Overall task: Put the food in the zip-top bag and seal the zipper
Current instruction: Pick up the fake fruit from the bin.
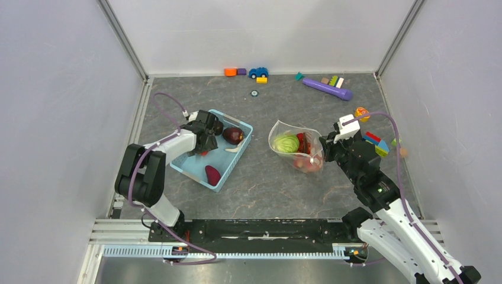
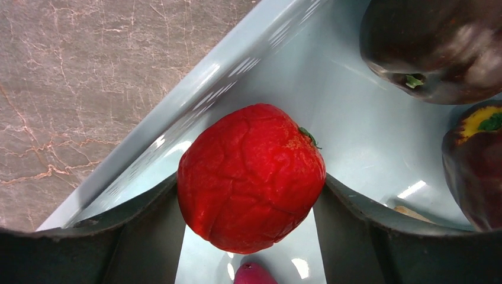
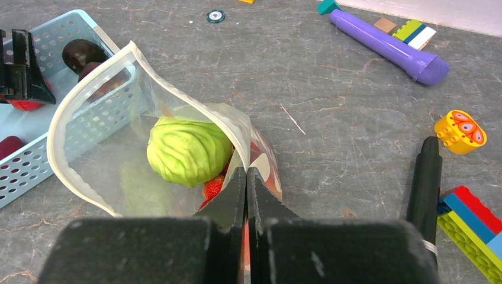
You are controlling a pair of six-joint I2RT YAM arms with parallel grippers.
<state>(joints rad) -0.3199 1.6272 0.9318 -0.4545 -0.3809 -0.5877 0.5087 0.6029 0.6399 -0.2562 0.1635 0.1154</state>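
My left gripper (image 1: 204,140) is inside the light blue basket (image 1: 190,174), shut on a red tomato (image 2: 251,177) that sits between both fingers just above the basket floor. Two dark maroon pieces (image 2: 432,47) (image 2: 473,171) and a magenta piece (image 1: 212,174) lie in the basket. My right gripper (image 3: 245,174) is shut on the right edge of the zip-top bag (image 1: 278,133) and holds its mouth open towards the basket. A green cabbage (image 3: 186,151) and red pieces (image 1: 308,161) are inside. The whitish zipper strip (image 3: 56,148) rims the mouth; no slider shows.
A purple cylinder (image 1: 327,89), a toy car (image 1: 258,72) and coloured blocks (image 1: 235,71) lie along the back. More blocks (image 1: 375,144) and a yellow piece (image 3: 459,130) lie right of the right gripper. Grey walls enclose the table on three sides.
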